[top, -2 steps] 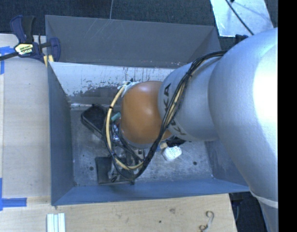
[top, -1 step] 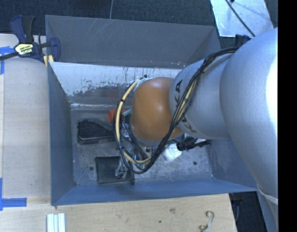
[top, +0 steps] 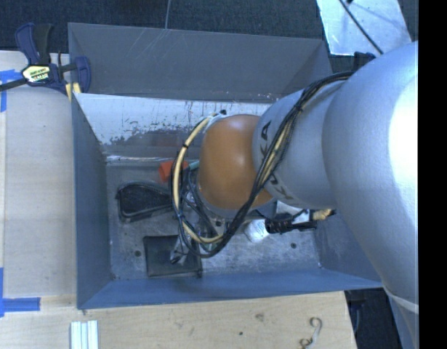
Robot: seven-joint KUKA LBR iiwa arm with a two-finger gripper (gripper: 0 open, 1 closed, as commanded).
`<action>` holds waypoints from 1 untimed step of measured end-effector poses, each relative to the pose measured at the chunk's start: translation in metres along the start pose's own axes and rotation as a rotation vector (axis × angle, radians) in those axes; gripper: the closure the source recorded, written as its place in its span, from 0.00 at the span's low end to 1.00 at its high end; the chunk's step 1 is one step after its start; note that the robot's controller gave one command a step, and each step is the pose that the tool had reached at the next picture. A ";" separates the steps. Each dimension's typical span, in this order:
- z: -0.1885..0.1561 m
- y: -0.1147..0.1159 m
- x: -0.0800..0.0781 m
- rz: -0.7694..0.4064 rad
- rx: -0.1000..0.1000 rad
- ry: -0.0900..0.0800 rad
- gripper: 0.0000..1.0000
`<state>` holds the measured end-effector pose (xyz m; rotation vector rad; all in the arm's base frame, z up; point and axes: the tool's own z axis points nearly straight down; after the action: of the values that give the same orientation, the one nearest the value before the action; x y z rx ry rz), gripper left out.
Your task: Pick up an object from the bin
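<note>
Gripper (top: 185,251) low at the black flat block (top: 159,257), front left of the bin (top: 91,195).
The block lies flat on the floor near the front wall, and the gripper sits at its right edge under cables (top: 181,174) and the orange cover (top: 227,162); you cannot tell whether it is spread or closed, or touching. Just behind lies a black curved thing (top: 139,198), further back a small orange piece (top: 165,170), to the right a white piece (top: 256,230). You look to be at the approach-or-grasp step, nothing lifted. Next, you need a firm close across the block's thin edges, then a straight lift clear of the front wall.
</note>
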<state>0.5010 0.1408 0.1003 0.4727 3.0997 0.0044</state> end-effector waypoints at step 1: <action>0.031 -0.012 0.000 0.189 0.006 0.007 0.00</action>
<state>0.4974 0.1297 0.0691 0.7646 3.0489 -0.0018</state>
